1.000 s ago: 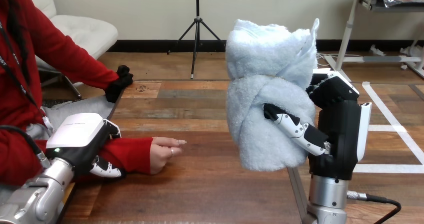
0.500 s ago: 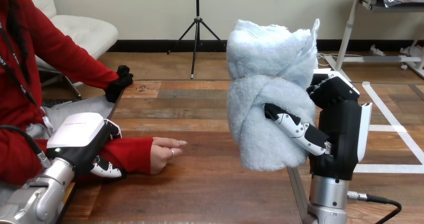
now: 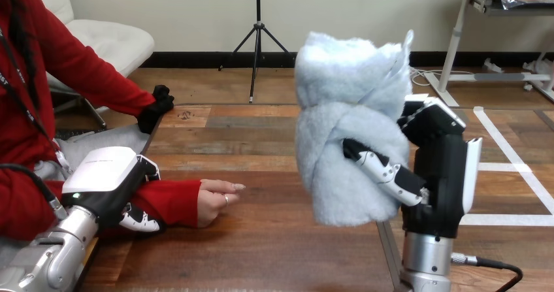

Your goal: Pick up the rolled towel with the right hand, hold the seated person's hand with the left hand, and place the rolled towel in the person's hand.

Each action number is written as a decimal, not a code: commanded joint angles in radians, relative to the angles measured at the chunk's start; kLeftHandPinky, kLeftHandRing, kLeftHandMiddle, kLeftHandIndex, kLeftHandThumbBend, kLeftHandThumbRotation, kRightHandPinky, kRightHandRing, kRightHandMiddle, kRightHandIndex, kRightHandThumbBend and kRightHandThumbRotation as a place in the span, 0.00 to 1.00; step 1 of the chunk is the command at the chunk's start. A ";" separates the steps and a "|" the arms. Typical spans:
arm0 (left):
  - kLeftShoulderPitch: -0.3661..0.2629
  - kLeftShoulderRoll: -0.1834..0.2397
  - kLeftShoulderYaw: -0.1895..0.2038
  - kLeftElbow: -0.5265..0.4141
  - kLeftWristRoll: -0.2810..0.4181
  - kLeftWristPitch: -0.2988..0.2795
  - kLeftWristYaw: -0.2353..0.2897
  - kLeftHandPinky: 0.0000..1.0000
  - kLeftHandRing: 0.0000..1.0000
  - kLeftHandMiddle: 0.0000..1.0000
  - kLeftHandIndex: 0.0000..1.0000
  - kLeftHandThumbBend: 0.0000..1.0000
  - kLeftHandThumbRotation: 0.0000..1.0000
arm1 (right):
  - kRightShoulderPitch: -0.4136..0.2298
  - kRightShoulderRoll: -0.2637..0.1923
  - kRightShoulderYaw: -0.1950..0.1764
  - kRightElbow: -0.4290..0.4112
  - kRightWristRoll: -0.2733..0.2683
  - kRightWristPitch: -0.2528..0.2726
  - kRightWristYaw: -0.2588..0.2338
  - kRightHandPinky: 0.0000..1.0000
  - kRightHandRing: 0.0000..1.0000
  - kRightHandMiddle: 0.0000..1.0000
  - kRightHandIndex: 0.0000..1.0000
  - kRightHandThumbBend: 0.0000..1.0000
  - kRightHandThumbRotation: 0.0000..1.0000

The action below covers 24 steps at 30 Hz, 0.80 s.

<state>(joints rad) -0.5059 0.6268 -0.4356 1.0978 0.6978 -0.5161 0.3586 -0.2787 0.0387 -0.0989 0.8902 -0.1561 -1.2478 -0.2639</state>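
Gripped the rolled towel (image 3: 346,109) in the right hand (image 3: 447,174), clamped firmly on it. Laid the thumb (image 3: 382,171) across the front of the roll and wrapped the fingers (image 3: 428,115) round its right flank. Held the pale blue roll upright, raised clear of the wooden table (image 3: 274,253), at centre-right of the head view, with the bundle's lower end hanging past the thumb. Carried it on a right arm rising straight from the bottom edge.

Clasped the person's red-sleeved forearm (image 3: 173,200) with the left hand (image 3: 108,181) at the lower left, white shell uppermost. Curled the left fingertips (image 3: 140,221) down round the near side of the sleeve, short of the cuff.

Left the person's hand (image 3: 215,200) free beyond the cuff, resting on the table with its own fingers loosely bent and pointing toward the towel. Kept towel and person's hand well apart, with bare wood between them and the roll higher than the hand. Could not tell how far the far-side fingers of the left hand reached round the sleeve.
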 commanded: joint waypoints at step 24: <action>0.059 -0.025 0.049 -0.248 -0.052 -0.020 -0.091 0.31 0.33 0.37 0.38 0.79 0.00 | -0.101 -0.009 0.002 0.080 -0.102 0.042 -0.115 0.27 0.33 0.44 0.43 0.71 0.00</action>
<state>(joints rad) -0.4377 0.6300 -0.3918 0.9670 0.6684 -0.5146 0.2928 -0.2794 0.0363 -0.0974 0.9681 -0.2446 -1.2065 -0.3565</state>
